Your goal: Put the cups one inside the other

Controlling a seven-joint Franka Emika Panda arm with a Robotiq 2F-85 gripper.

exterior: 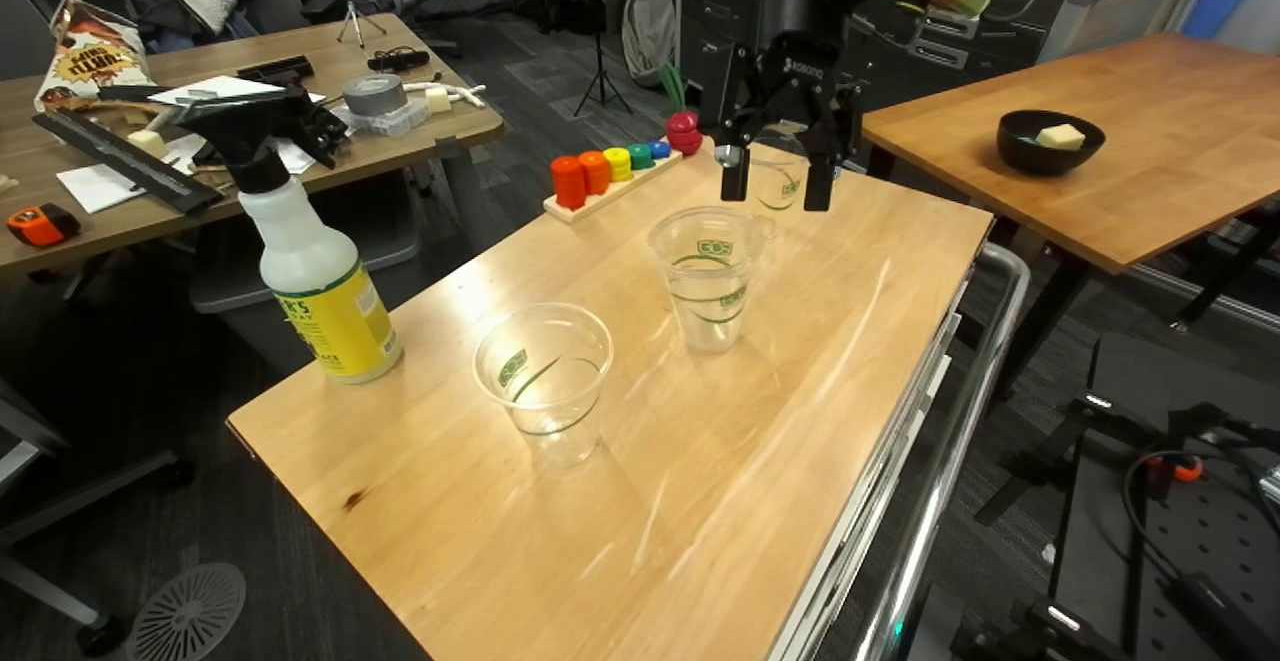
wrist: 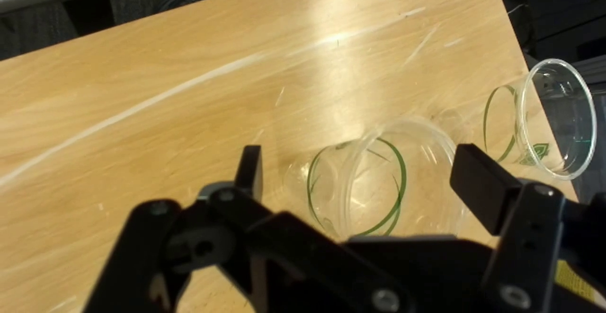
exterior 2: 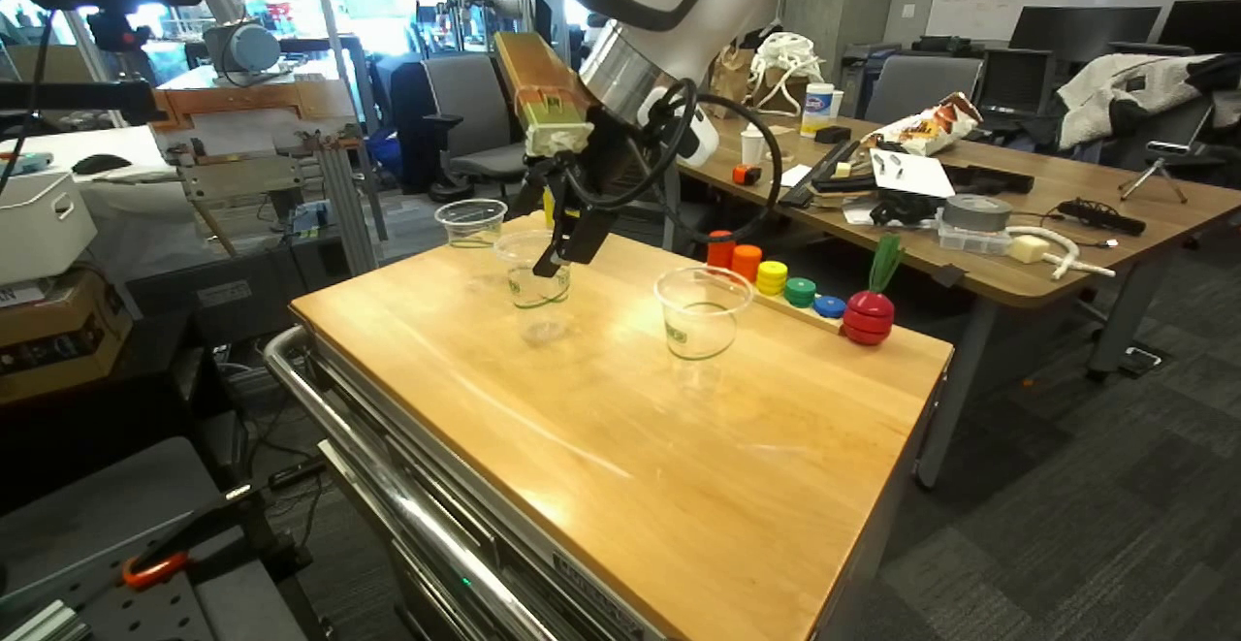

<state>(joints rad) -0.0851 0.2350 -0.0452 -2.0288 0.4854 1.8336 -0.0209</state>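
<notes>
Clear plastic cups with green bands stand upright on the wooden table (exterior: 620,561). A single cup stands nearest the spray bottle (exterior: 550,396), (exterior 2: 472,227), (wrist: 504,123). In the middle stand what look like two nested cups with a double rim (exterior: 706,286), (exterior 2: 539,294), (wrist: 326,185). Another single cup stands near the red toy radish (exterior: 788,186), (exterior 2: 700,326); it is out of the wrist view. My gripper (exterior: 777,189), (exterior 2: 539,234), (wrist: 364,175) is open and empty. It is above the table by the middle cups, which show between its fingers in the wrist view.
The spray bottle with yellow label (exterior: 335,301) stands at the table edge. A coloured ring toy (exterior: 610,176) and the red radish (exterior: 684,131) line the same side. A metal rail (exterior: 960,441) runs along the opposite side. A black bowl (exterior: 1025,146) is on another table.
</notes>
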